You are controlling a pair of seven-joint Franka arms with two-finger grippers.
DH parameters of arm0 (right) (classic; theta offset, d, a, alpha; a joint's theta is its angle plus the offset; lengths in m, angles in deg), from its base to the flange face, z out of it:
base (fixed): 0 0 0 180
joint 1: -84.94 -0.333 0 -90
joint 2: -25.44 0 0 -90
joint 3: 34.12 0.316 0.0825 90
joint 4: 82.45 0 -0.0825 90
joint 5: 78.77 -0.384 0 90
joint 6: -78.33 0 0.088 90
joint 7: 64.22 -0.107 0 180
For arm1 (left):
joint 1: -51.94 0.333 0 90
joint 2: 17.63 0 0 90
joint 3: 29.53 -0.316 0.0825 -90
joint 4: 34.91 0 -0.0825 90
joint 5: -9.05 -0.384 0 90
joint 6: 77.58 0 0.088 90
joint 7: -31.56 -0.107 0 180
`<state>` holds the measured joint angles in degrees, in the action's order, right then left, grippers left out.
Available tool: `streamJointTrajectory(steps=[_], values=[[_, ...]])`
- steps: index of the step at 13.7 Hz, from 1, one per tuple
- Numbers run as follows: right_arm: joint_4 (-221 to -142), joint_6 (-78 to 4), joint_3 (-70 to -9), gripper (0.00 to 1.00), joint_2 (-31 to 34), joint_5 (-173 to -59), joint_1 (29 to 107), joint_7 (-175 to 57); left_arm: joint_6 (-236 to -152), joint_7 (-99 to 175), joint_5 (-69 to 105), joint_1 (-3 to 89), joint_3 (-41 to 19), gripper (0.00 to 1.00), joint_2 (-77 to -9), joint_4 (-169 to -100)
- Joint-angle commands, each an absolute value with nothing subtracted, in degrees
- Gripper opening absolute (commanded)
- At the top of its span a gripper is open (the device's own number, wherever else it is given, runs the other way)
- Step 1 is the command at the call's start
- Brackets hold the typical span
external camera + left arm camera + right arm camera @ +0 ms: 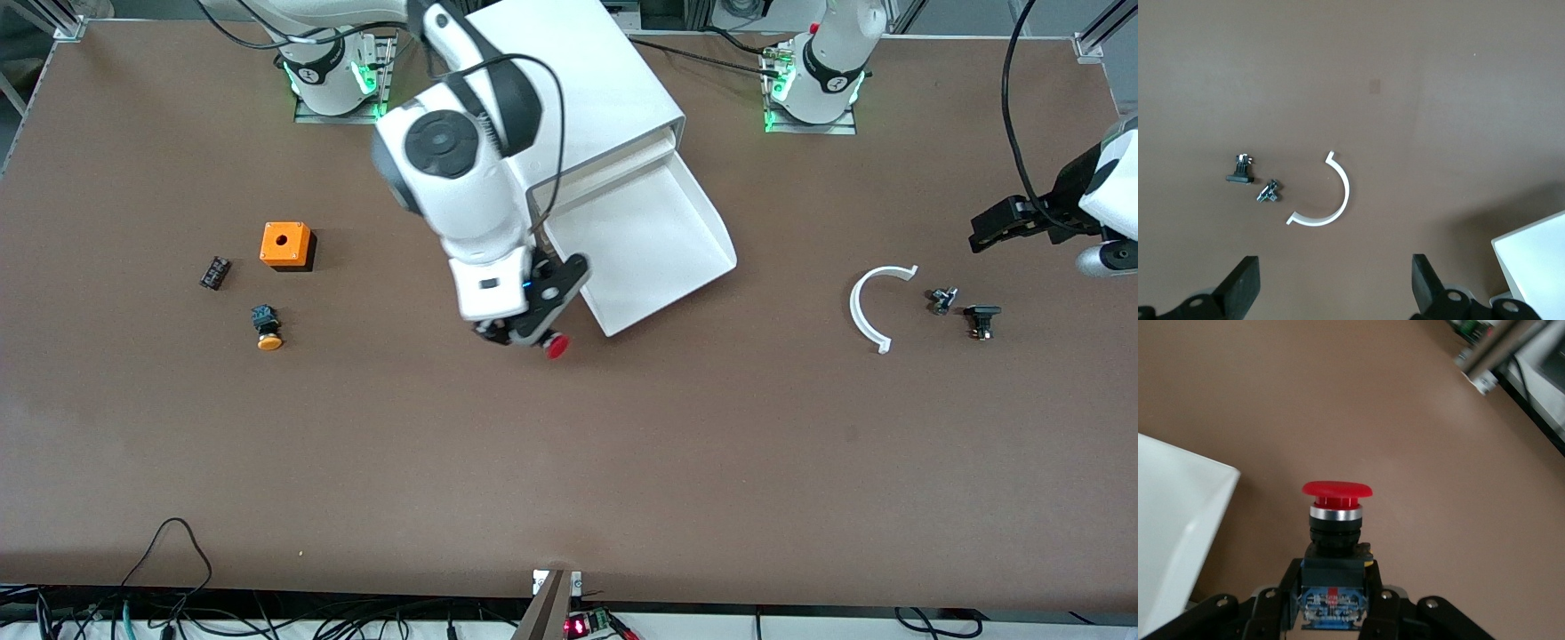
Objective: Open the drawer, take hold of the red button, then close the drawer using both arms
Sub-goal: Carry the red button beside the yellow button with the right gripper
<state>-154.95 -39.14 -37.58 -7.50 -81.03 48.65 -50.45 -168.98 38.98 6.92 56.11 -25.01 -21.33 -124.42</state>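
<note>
The right pincer [532, 331] is clenched on the button [555, 345], its two black fingers [1381, 603] pressed against the sides of the button's black body while the red cap sticks out past the fingertips. In the front view the cap shows at about four o'clock from the pincer, over bare brown counter [569, 462], just off the front corner of the drawer [647, 240]. The button hangs well above the counter.

The drawer lies at about one o'clock from the right pincer. It is pulled well out of the white cabinet [587, 84], and the part of its tray that shows holds nothing; the right arm covers one corner of it. The cabinet sits between the two arm bases, set at a slant.

At about nine o'clock from the right pincer, toward the right arm's end of the counter, lie an orange-capped button [266, 327], an orange cube [286, 245] with a hole in its top, and a small black part [214, 272].

The left pincer [1335, 283] hangs released, its fingers [1241, 283] spread wide, over the left arm's end of the counter. Under and near it lie a white curved strip [871, 307] and two small dark parts [942, 300], [981, 319], all apart from one another.
</note>
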Motion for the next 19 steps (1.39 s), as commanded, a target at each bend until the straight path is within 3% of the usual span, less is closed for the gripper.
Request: streamJointTrajectory(steps=[1, 6, 12, 15, 19], values=[[-162.69, -37.70, -37.11, 0.21, -1.64, -81.14, 52.68, -53.92, -173.45, 39.55, 6.32, 55.64, -24.70, 1.00, -22.90, -126.13], [-171.91, -30.59, -37.20, 0.22, 5.04, -80.52, 61.18, -67.35, -184.60, 45.07, 6.41, 53.52, -23.04, 1.00, -24.75, -134.12], [-179.47, -29.59, -37.11, 0.23, 5.13, -80.09, 70.78, -73.01, -204.19, 60.71, 6.50, 52.12, -16.97, 1.00, -27.21, -146.42], [-186.22, -38.26, -37.02, 0.25, 5.13, -77.37, 72.46, -72.74, -214.39, 69.67, 6.50, 49.23, -16.00, 1.00, -30.37, -151.00], [-195.72, -50.76, -36.76, 0.25, 5.05, -75.17, 73.69, -72.74, -222.31, 86.10, 6.50, 42.90, -15.82, 1.00, -36.87, -151.18]])
